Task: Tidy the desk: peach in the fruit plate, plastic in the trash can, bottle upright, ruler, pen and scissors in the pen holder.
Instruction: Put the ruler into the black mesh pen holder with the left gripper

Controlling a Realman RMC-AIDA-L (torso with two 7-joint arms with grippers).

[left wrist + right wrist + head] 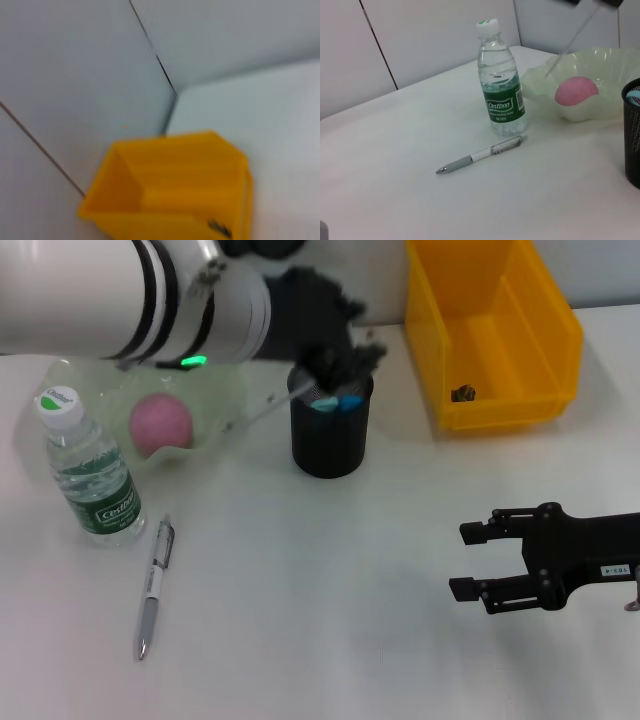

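Left claw [335,368] over holder [331,435] rim at 12 o'clock, clamped on ruler [270,405] slanting out toward 9; blue scissors [337,402] inside holder. Right claw [478,560] apart at 4 o'clock, hovering above surface [330,590]. Peach [160,423] in plate [215,390] at 10; bottle [88,470] upright at 9, pen [155,585] flat at 7; bin [490,330] at 1.

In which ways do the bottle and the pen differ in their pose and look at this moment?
The bottle stands upright on its base, while the pen lies flat on the desk. The bottle is wide, clear, with a green label and a white cap; the pen is slim, silver-grey and white. The bottle is much the bulkier of the two. Both rest on the desk, close together, near the fruit plate.
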